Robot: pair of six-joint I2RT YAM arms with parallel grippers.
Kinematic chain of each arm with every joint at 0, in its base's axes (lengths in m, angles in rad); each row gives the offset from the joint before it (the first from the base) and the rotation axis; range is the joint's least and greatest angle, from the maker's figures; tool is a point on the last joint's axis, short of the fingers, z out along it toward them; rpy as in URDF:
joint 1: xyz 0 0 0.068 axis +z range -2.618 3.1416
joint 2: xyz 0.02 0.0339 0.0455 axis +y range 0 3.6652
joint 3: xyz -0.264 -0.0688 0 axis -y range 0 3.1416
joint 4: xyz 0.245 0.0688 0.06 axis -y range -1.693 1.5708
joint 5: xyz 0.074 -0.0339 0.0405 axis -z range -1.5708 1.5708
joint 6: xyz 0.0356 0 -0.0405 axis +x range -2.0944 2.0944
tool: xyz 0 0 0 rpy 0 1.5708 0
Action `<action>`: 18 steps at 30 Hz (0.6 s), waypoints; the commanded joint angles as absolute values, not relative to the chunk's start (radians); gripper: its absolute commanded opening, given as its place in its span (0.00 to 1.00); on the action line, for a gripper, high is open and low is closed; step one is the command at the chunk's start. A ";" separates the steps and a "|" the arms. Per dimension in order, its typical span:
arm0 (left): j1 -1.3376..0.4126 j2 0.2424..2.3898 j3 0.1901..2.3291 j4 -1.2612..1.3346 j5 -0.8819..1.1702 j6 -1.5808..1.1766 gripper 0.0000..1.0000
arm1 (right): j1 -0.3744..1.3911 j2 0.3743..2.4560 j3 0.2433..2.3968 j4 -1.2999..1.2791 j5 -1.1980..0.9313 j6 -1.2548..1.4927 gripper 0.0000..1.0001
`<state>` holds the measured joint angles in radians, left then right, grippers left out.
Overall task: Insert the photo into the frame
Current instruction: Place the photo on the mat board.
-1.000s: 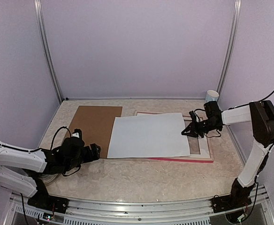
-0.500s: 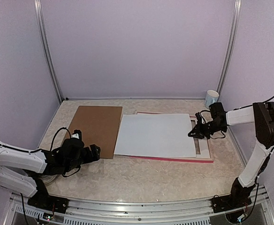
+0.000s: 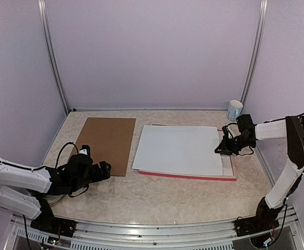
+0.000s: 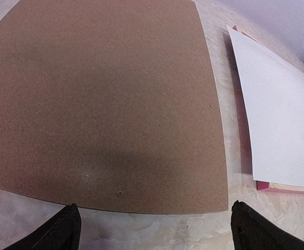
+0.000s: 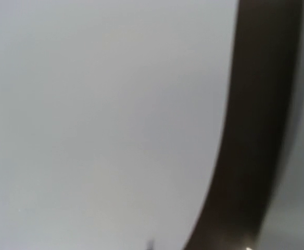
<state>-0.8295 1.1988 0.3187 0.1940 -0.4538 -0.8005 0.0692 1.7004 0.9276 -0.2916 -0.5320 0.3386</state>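
Observation:
The frame [image 3: 193, 177] lies flat right of centre, its pink-red edge showing along the near and right sides; it shows again in the left wrist view [image 4: 269, 186]. A large white sheet [image 3: 180, 151] covers nearly all of it. The photo is hidden. My right gripper [image 3: 222, 150] is shut on the sheet's right edge, low over the frame's right side. Its wrist view is filled by the blurred white sheet [image 5: 100, 114] beside a dark band. My left gripper [image 3: 106, 169] stands open and empty just short of the brown backing board's near edge [image 4: 141, 208].
The brown backing board [image 3: 106, 143] lies flat to the left of the frame, with a narrow strip of table between them. A pale blue cup [image 3: 235, 110] stands at the back right corner by the wall post. Walls close in the table on three sides.
The right gripper has moved right and pulled the white sheet with it, so the sheet now covers the frame and no longer overlaps the brown board. The left arm has stayed still.

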 commanded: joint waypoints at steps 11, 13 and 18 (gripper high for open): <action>-0.809 1.157 0.290 0.217 -0.442 -0.790 0.99 | 0.039 1.678 0.915 -0.340 -0.455 0.290 0.01; -0.808 1.158 0.288 0.219 -0.440 -0.791 0.99 | 0.039 1.680 0.917 -0.348 -0.448 0.286 0.01; -0.806 1.161 0.285 0.224 -0.436 -0.793 0.99 | 0.038 1.674 0.930 -0.370 -0.411 0.273 0.01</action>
